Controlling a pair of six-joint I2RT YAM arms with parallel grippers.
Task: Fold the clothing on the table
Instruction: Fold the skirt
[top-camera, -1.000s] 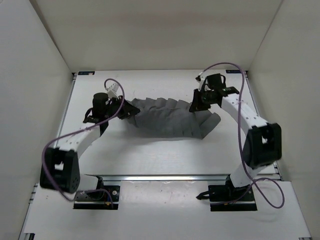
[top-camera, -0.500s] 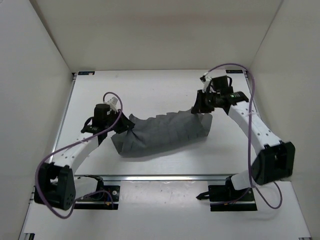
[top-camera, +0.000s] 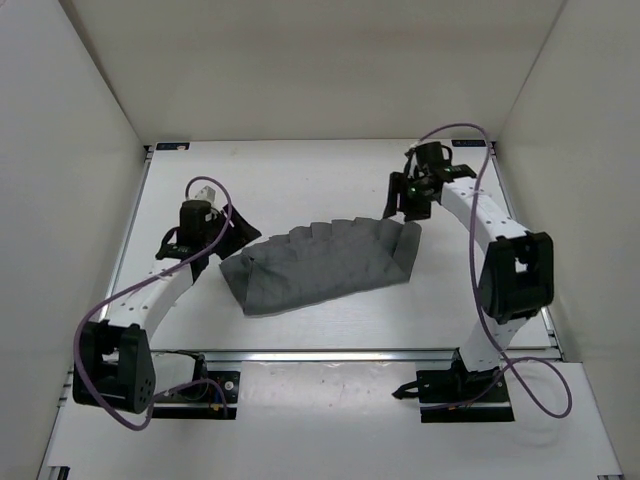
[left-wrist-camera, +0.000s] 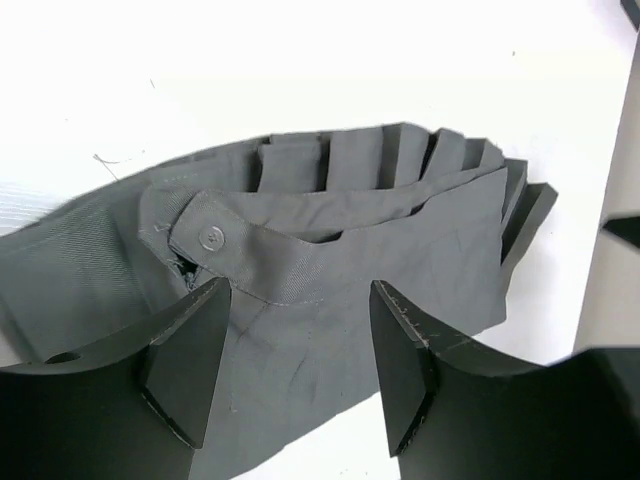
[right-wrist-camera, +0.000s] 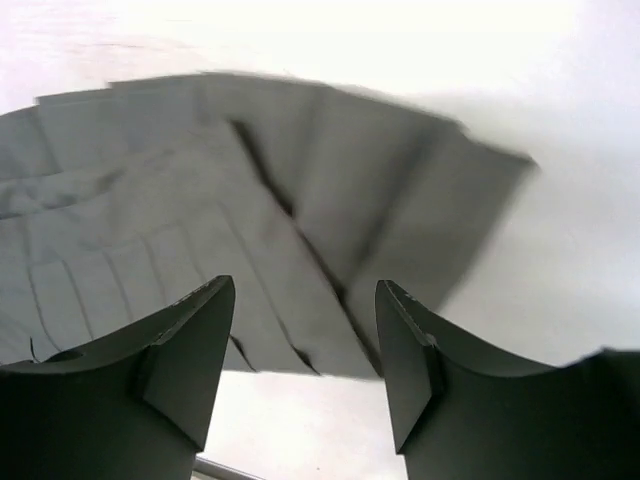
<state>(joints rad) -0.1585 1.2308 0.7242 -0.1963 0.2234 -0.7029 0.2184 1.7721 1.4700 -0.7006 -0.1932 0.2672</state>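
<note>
Your left claw (left-wrist-camera: 300, 300) stands open and empty over the buttoned waistband end of the clothing (top-camera: 320, 262), which lies doubled over mid-tabletop (top-camera: 300, 180). Your right claw (right-wrist-camera: 305, 300) gapes, empty, over the opposite pleated end; contact with the cloth is unclear in the blurred view.
</note>
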